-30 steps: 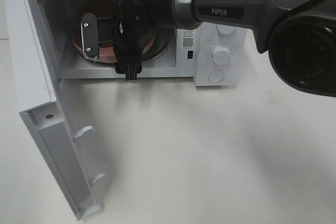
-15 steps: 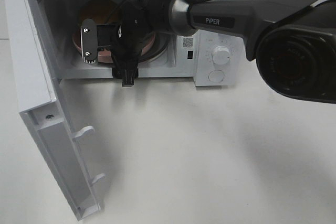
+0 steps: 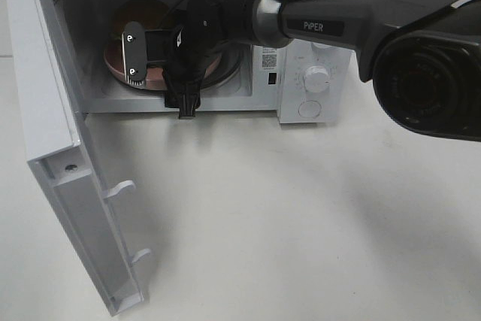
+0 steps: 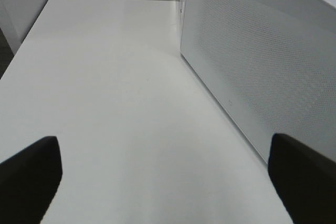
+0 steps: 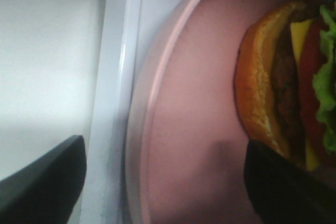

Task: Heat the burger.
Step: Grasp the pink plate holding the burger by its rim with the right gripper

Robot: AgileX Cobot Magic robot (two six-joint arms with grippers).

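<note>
The burger (image 3: pixel 141 11) sits on a round pink plate (image 3: pixel 154 74) inside the open microwave (image 3: pixel 316 35). Only its brown bun top shows behind the arm. In the right wrist view the burger (image 5: pixel 283 87) shows bun, cheese, patty and green lettuce on the plate (image 5: pixel 194 103). My right gripper (image 3: pixel 158 80) reaches into the oven mouth. It stands open (image 5: pixel 165 182), straddling the plate's rim, one finger outside the plate and one beside the burger. My left gripper (image 4: pixel 168 177) is open over bare table beside the microwave's perforated side wall (image 4: pixel 262 61).
The microwave door (image 3: pixel 60 186) swings wide open toward the front left, with its latch hooks (image 3: pixel 120 188) sticking out. Control knobs (image 3: pixel 317 79) sit on the right panel. The right arm (image 3: pixel 376 28) spans the upper right. White table (image 3: pixel 301 223) lies in front.
The right gripper has shifted slightly inside the oven mouth, first a little left, then back right. Plate and burger have stayed put. The door has not moved.
</note>
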